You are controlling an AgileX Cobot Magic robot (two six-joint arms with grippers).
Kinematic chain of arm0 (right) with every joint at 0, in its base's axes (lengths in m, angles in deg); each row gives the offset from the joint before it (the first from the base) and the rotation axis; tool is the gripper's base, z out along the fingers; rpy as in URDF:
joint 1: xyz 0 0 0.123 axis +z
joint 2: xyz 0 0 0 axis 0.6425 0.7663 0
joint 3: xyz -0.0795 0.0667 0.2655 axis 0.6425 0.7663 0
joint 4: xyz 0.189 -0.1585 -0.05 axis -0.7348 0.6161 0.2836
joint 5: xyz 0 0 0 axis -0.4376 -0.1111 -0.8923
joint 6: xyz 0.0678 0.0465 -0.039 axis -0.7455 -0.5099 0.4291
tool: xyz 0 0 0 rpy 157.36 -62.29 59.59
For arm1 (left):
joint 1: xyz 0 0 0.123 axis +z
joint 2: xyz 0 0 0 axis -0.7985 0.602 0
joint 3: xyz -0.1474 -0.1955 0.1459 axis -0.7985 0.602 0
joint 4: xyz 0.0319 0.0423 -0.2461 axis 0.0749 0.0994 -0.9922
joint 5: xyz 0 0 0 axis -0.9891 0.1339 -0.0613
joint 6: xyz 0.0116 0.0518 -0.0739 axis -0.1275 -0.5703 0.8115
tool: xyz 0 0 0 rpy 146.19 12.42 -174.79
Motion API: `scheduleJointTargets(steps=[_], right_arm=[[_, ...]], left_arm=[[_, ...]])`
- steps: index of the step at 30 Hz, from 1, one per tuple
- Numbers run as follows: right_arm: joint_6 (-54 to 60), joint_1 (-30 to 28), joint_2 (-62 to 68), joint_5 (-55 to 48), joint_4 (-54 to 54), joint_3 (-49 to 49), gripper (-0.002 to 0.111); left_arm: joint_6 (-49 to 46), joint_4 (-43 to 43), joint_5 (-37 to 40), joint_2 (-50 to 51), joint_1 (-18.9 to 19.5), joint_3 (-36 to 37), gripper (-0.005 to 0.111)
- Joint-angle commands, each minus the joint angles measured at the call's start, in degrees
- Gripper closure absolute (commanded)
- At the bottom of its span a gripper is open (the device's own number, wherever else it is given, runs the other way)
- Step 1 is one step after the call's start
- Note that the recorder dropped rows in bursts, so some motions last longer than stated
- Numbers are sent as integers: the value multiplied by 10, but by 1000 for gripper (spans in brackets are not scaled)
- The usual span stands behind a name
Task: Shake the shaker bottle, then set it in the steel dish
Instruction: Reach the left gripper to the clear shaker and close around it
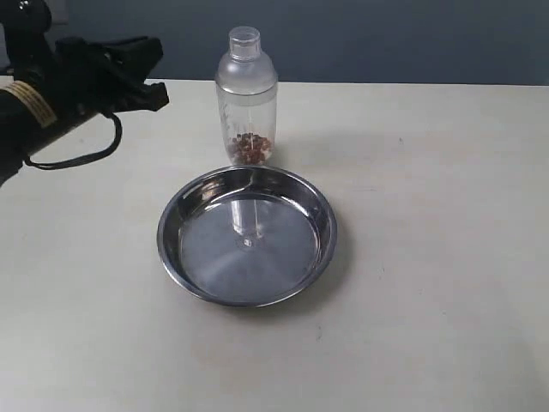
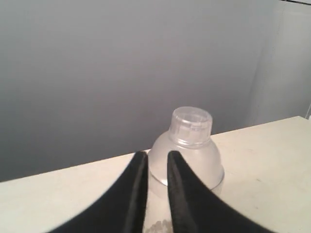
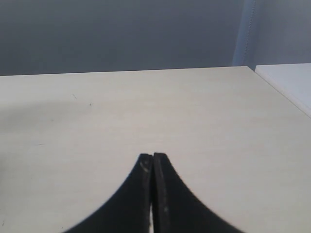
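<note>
The shaker bottle [image 1: 246,103] stands upright on the table just behind the steel dish [image 1: 176,257], with brown granules [image 1: 250,148] at its bottom and its cap on. The dish is shiny and holds nothing; the bottle is mirrored in its bottom. My left gripper [image 1: 161,73] hovers to the left of the bottle, apart from it, its jaws open by a narrow gap. In the left wrist view the bottle [image 2: 192,145] shows beyond the gripper [image 2: 156,156]. My right gripper [image 3: 152,156] is shut on nothing above bare table and is out of the exterior view.
The pale table [image 1: 446,257] ends at a dark wall behind the bottle. A black cable [image 1: 86,159] loops under the left arm. A white surface [image 3: 291,82] lies beyond the table edge in the right wrist view.
</note>
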Motion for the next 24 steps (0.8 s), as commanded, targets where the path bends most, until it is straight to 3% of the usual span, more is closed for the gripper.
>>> scheduleJointTargets(steps=[1,3,6,7,13,24], right_arm=[[2,-3,-3,5,0,1,109],[2,-3,-3,5,0,1,109],[2,-3,-3,5,0,1,109],[2,-3,-3,5,0,1,109],[2,-3,-3,5,0,1,109],[2,-3,-3,5,0,1,109]], left_arm=[[-3,10,-66,37,-1,0,70],[-19,23,-110,55,0,-4,52],[-31,24,-147,89,0,-29,7],[-29,33,-150,102,0,-41,1],[0,123,-153,191,0,-143,1],[50,152,-202,367,0,-291,1]])
